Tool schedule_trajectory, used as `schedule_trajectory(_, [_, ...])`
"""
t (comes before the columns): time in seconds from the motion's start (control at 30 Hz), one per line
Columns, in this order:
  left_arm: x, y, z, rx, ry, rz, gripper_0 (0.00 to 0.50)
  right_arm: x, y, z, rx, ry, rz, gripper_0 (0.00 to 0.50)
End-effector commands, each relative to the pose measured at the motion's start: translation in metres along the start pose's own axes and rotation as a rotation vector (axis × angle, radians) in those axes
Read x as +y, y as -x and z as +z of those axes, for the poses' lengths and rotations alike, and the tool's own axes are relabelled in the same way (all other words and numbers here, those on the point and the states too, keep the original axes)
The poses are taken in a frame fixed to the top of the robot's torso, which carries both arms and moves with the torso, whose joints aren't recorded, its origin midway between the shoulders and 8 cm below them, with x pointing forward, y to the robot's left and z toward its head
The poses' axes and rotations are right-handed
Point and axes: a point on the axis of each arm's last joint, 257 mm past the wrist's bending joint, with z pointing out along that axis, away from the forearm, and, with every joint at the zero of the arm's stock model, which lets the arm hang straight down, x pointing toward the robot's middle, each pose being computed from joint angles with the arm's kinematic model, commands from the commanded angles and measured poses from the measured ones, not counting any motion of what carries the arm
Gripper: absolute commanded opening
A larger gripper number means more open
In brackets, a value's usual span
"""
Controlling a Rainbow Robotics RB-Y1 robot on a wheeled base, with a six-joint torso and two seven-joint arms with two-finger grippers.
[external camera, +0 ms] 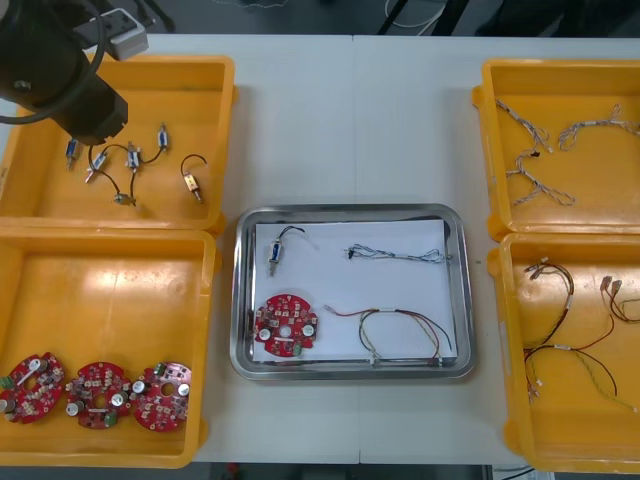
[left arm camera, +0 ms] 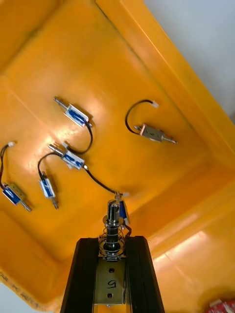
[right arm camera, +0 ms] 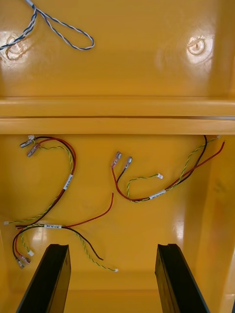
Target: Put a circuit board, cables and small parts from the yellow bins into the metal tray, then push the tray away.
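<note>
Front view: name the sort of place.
Probably an electronics kitting bench: yellow bins sort circuit boards, cables and small metal parts, a metal tray holds one set, and the left hand grips a small metal part over its bin.

place: electronics workshop | evidence: yellow bins (external camera: 120, 290), circuit boards (external camera: 97, 395), cables (right arm camera: 68, 180)

Light table (external camera: 340, 120), dark floor (external camera: 280, 12) beyond its far edge

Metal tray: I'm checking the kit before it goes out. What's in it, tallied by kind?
Round red circuit board: 1
Small metal part: 1
Twisted blue and white cable: 1
Red and yellow cable: 1
Total: 4
</note>
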Motion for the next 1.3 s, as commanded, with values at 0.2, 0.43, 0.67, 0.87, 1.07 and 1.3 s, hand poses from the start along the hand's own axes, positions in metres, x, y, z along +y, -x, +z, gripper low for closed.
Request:
schedule_trajectory(0.2, [0.005,0.023,0.019,-0.044,0.043,-0.055,0.000,0.005,-0.007,0.004,0.013,0.002,0.016,0.500])
schedule_trajectory(0.43, [-0.001,0.012,0.033,-0.002,0.033,-0.048,0.000,0.008,-0.008,0.005,0.016,0.012,0.004,0.500])
schedule_trajectory(0.67, [-0.009,-0.002,0.046,0.024,0.019,-0.053,0.000,0.012,-0.006,0.002,0.006,0.016,-0.001,0.500])
schedule_trajectory(0.87, [-0.013,-0.010,0.058,0.030,0.015,-0.058,0.000,0.013,-0.005,0.001,0.002,0.016,-0.002,0.500])
schedule_trajectory(1.07, [-0.014,-0.021,0.073,0.050,0.040,-0.063,0.000,0.012,-0.005,0.001,0.002,0.013,-0.001,0.500])
schedule_trajectory(1.3, [-0.016,-0.034,0.084,0.066,0.044,-0.068,0.000,0.012,-0.005,0.001,0.002,0.013,-0.001,0.500])
